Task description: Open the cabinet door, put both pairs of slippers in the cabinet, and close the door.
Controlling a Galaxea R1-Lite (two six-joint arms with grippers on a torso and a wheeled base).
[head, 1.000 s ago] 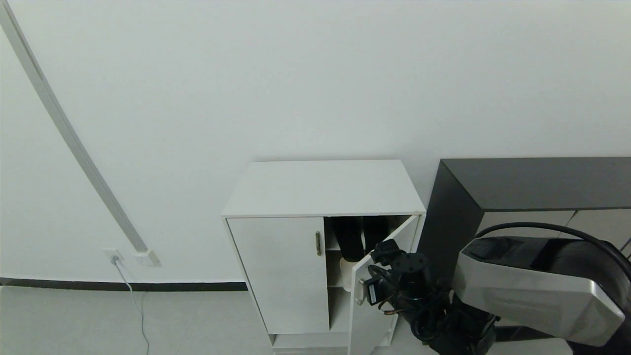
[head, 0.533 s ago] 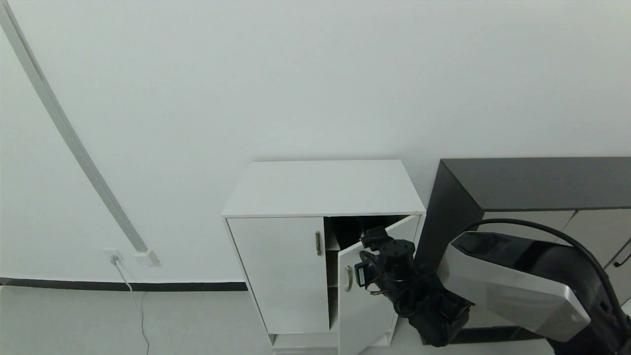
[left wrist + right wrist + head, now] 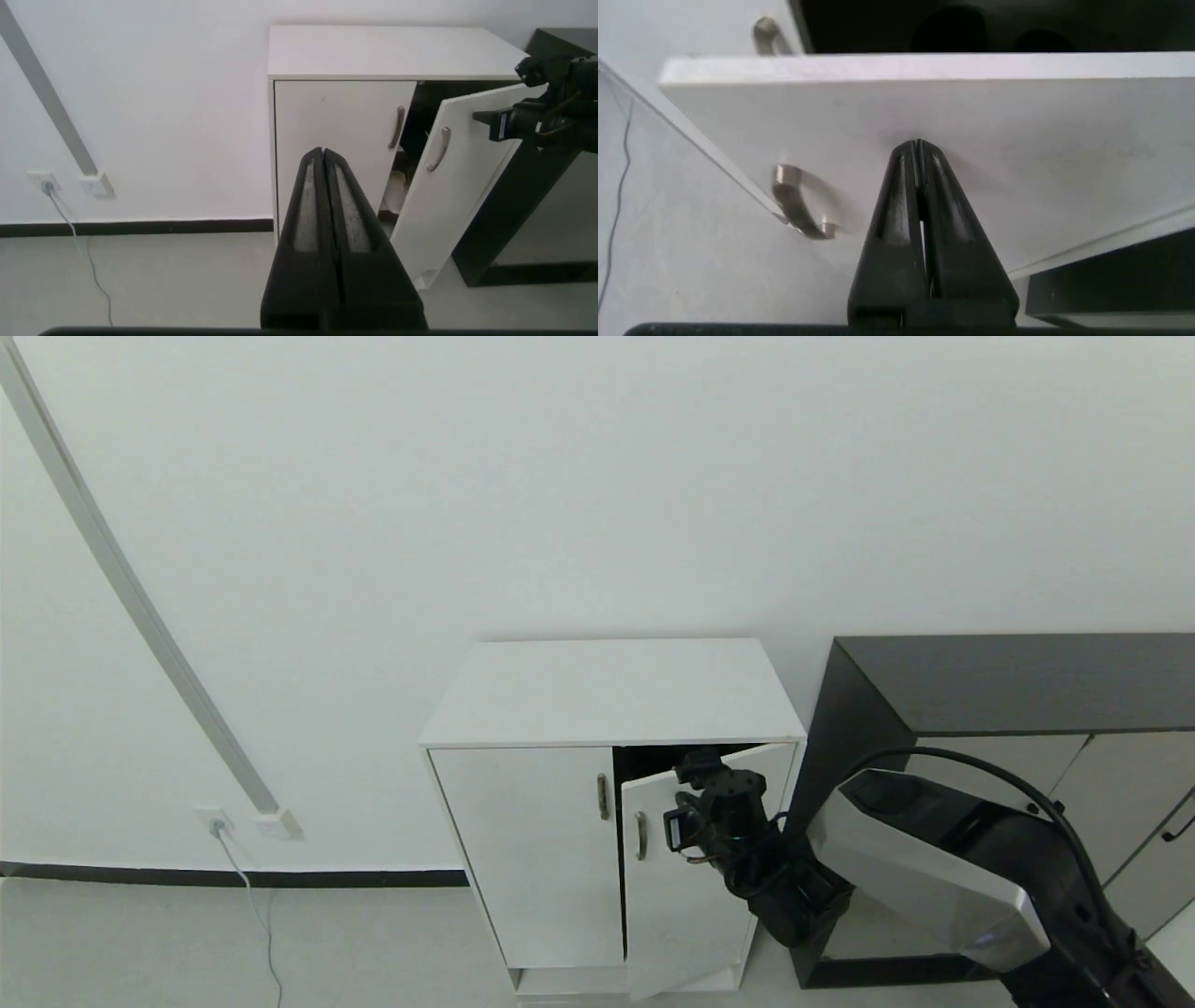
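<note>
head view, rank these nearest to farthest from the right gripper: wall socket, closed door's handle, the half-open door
1. half-open door: the right gripper appears to rest against it, near its top edge.
2. closed door's handle: a little to the gripper's left.
3. wall socket: far left, low on the wall.

The nearly closed right door (image 3: 686, 887) of the white cabinet (image 3: 607, 695) hides almost all of the inside, leaving a narrow dark gap. Beyond the door's edge in the right wrist view, two dark rounded shapes (image 3: 957, 28) sit in shadow, cut off by the door and too dim to identify. The dark sideboard (image 3: 1008, 681) beside the cabinet is cut off at the head view's right edge.
</note>
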